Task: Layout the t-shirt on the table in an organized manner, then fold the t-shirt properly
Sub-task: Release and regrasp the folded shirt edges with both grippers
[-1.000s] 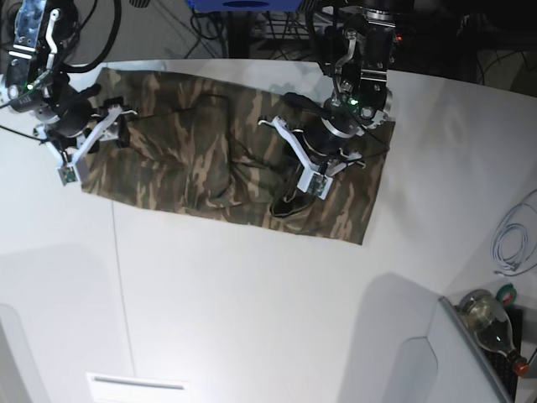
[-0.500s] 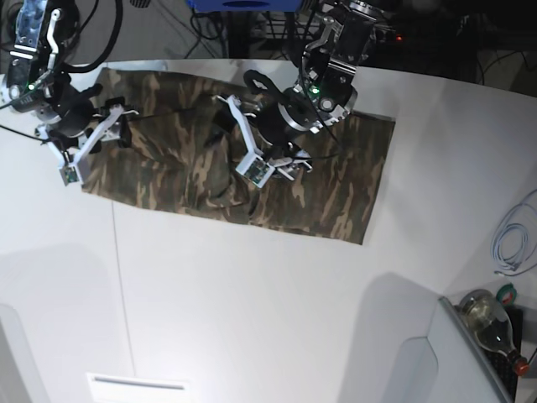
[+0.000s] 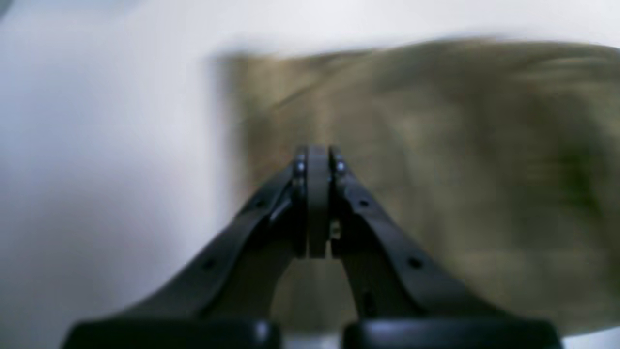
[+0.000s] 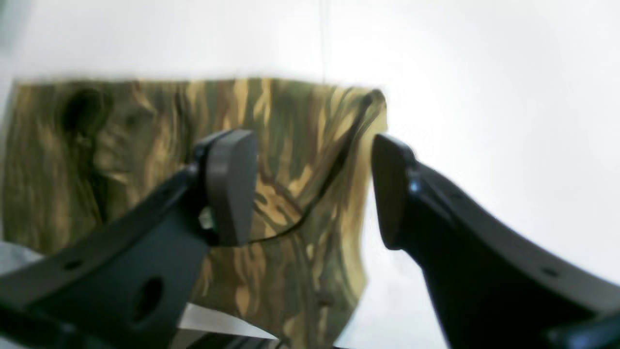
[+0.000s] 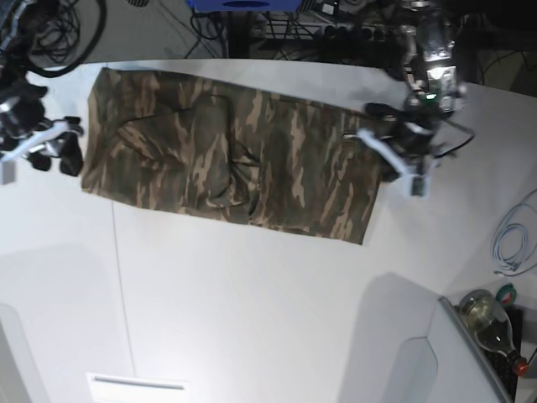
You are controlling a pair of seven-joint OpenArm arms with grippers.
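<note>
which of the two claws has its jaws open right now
The right claw, at the shirt's end by the table seam: its pads stand wide apart over the camouflage t-shirt. The left claw is shut, empty.

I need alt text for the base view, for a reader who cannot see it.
A camouflage t-shirt lies spread on a white table, folded into a long rectangle. The right gripper is at its left end and the left gripper at its right end, neither holding it.

Left gripper [image 3: 317,203]: jaws pressed together, nothing between them; arm at right edge of base view, wrist angled downward. Right gripper [image 4: 315,189]: jaws spread wide, empty; arm at far left of base view, raised above the table.
</note>
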